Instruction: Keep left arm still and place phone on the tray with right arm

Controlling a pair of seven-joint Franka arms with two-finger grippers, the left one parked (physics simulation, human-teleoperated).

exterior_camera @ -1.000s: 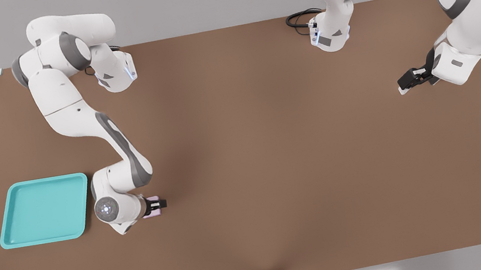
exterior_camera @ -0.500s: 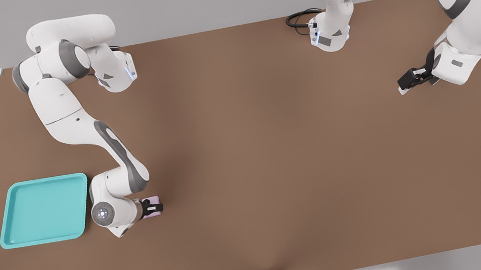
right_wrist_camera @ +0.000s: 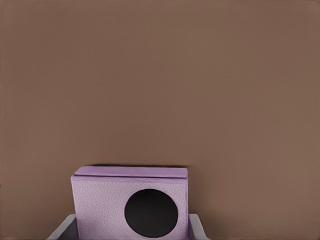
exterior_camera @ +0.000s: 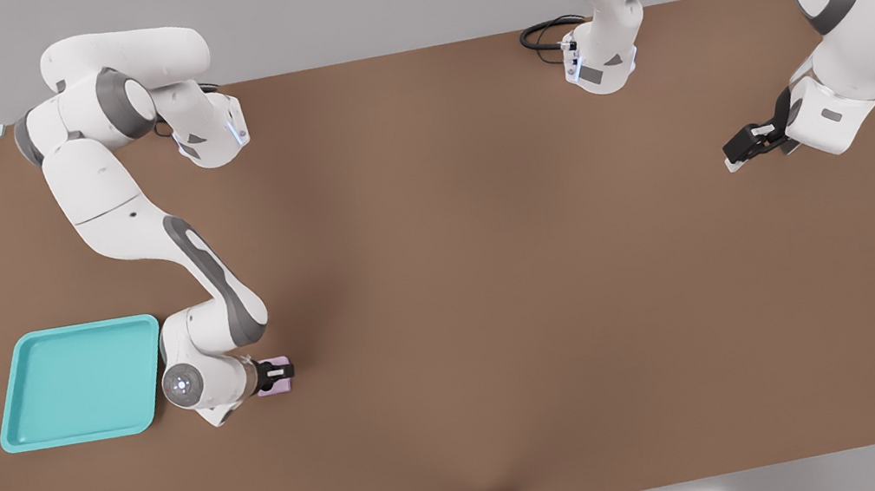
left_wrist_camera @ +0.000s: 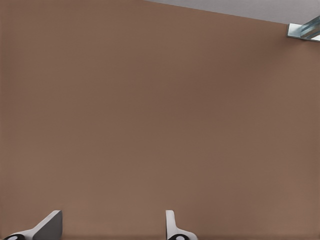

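In the front view, the gripper [exterior_camera: 275, 375] is seen pinching the phone [exterior_camera: 280, 376] just above the table [exterior_camera: 494, 271], slightly nearer the tray [exterior_camera: 79, 383] than a second ago; the carry toward the tray is judged begun, with nothing yet placed. One tray, one phone and two arms are counted. In the right wrist view, the phone [right_wrist_camera: 131, 202] is clamped between both fingertips [right_wrist_camera: 197, 229], one black lens showing. In the left wrist view, only bare table [left_wrist_camera: 150, 110] is shown.
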